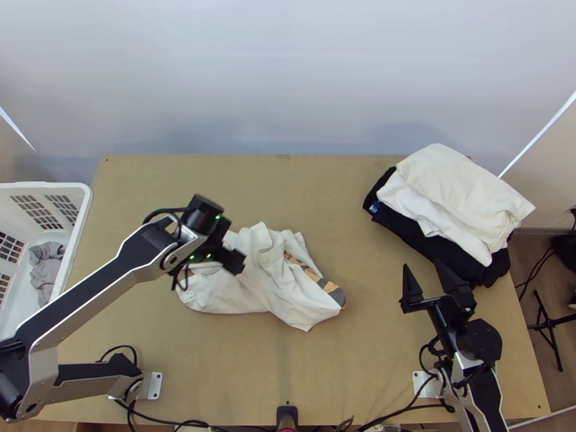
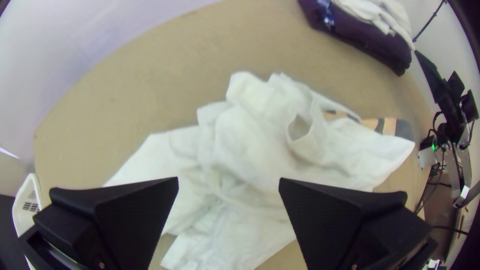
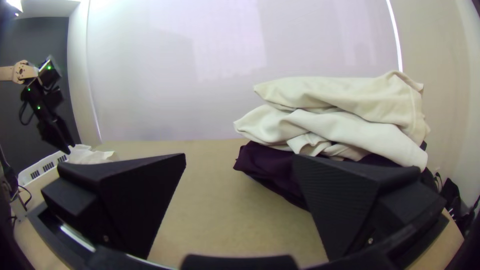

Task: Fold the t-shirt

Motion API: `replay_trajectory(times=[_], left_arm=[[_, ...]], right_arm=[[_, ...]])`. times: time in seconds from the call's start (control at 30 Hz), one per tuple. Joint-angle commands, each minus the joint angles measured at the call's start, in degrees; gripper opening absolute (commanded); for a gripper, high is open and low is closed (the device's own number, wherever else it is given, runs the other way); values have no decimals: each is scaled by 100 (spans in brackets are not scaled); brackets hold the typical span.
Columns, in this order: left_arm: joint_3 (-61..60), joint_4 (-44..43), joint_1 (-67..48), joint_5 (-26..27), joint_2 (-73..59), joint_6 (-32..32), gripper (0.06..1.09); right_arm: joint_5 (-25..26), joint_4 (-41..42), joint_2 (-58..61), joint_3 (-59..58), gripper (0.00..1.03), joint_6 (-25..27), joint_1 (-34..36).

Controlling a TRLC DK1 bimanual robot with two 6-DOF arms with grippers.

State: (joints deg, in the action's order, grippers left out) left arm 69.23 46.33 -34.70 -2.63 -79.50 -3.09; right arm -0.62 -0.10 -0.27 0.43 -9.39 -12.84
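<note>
Loosely bunched, the white shirt (image 1: pixel 284 288) lies beneath the spread left hand (image 1: pixel 229 250), while the right hand (image 1: pixel 424 271), also spread, hangs near piled clothes (image 1: pixel 461 198).

Silver-and-black left arm (image 1: pixel 90 295) and right arm (image 1: pixel 486 392) at a light wooden table (image 1: pixel 345 216).
Black looping cables (image 1: pixel 167 210); small green lights (image 1: pixel 218 217) on the left arm.

Top view: high, steep down; R wrist view: low, prob. near-level.

The white t-shirt (image 1: pixel 284 288) lies bunched and rumpled on the worktop (image 1: pixel 360 374), left of its middle, with an orange-and-grey patterned strip showing along one edge.
</note>
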Motion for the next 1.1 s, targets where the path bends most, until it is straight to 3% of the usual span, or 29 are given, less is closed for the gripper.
replay_trajectory(times=[0.0, 0.17, 0.93, 0.97, 1.0, 1.07], left_arm=[[-999, 105, 411, 299, 313, 19, 103], [-1122, -212, 279, 299, 313, -148, 82], [-323, -317, -345, 299, -830, -825, 81], [-314, -335, -345, 299, -874, -868, 74], [-296, -458, -336, 290, -874, -956, 57], [-296, -924, -204, 167, -812, -1229, 9]], right_arm=[[1, 1, 1, 1, 99, 7, 1], [1, 1, 1, 1, 99, 7, 1], [1, 1, 1, 1, 99, 7, -8], [1, 1, 1, 1, 99, 7, 1], [1, 1, 1, 1, 99, 7, 1], [1, 1, 1, 1, 99, 7, 1]])
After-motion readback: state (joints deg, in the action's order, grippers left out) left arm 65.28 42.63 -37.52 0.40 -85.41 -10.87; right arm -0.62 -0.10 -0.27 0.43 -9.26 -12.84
